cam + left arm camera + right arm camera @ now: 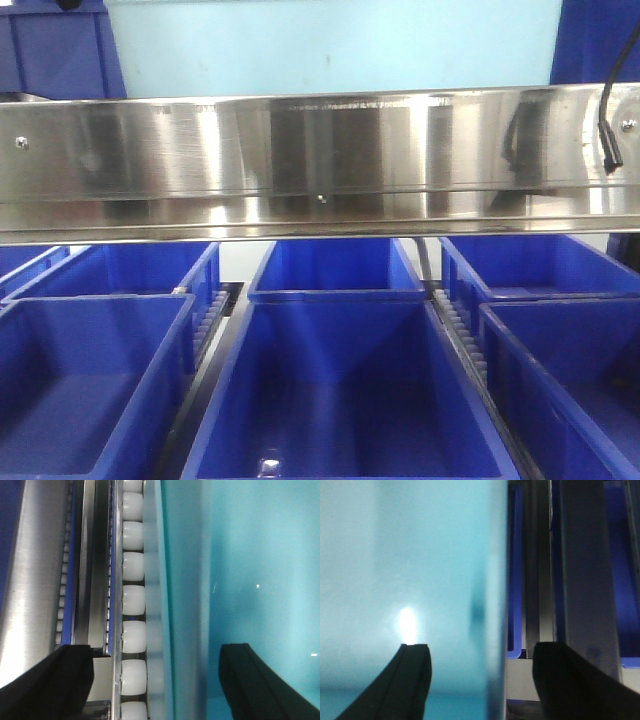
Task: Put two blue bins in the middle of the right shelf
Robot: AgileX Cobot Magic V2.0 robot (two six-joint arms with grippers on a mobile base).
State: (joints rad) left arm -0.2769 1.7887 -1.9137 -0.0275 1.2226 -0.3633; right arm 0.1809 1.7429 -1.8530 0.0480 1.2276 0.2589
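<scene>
- A brushed stainless-steel beam point(320, 160), smooth and reflective, runs across the whole front view. A black cable point(610, 120) hangs over its right end.
- Below the beam stand glossy rectangular blue plastic bins point(350, 400), all open-topped and thin-rimmed. There are six in three lanes of two, front and back, plus a sliver of a seventh at the far left.
- Two roller tracks point(205, 320) separate the lanes. In the left wrist view one track shows as a column of eight rounded white plastic rollers point(134, 600) set in a metal rail.
- Two darker blue bins point(50, 45) sit above the beam, one at each top corner, with a flat pale teal panel point(330, 45) between them.
- The left gripper point(155, 650) has its black, matte, wedge-shaped fingers point(55, 680) spread wide. One is over the rail and the other is over a smooth pale teal plastic wall point(240, 555), with the wall's rim between them. No contact shows.
- The right gripper point(480, 647) is equally wide apart and straddles the edge of a similar teal surface point(395, 555). It grips nothing.
</scene>
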